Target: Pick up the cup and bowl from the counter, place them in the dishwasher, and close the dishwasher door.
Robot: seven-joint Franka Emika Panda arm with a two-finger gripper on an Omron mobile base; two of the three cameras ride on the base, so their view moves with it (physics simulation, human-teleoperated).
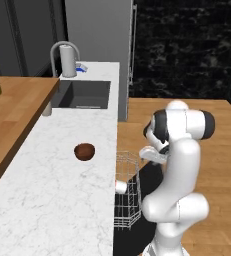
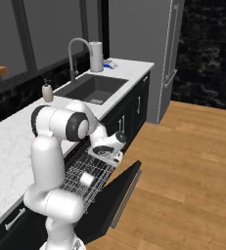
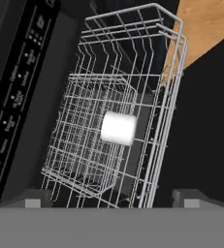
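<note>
Likely light, rigid and smooth, the bowl wants a rim pinch; the gripper hangs wide open, empty.

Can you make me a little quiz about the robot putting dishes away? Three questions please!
1. True or false: the cup lies on its side in the wire rack.
2. Where is the bowl? A) in the rack B) on the counter C) in the sink
3. Fill in: the dishwasher door is ____.

Key:
1. True. The cup rests on its side in the rack, below the tool, whose jaws are open with nothing between them.
2. B. The bowl sits on the white counter.
3. Open. It hangs down in front of the rack.
</note>
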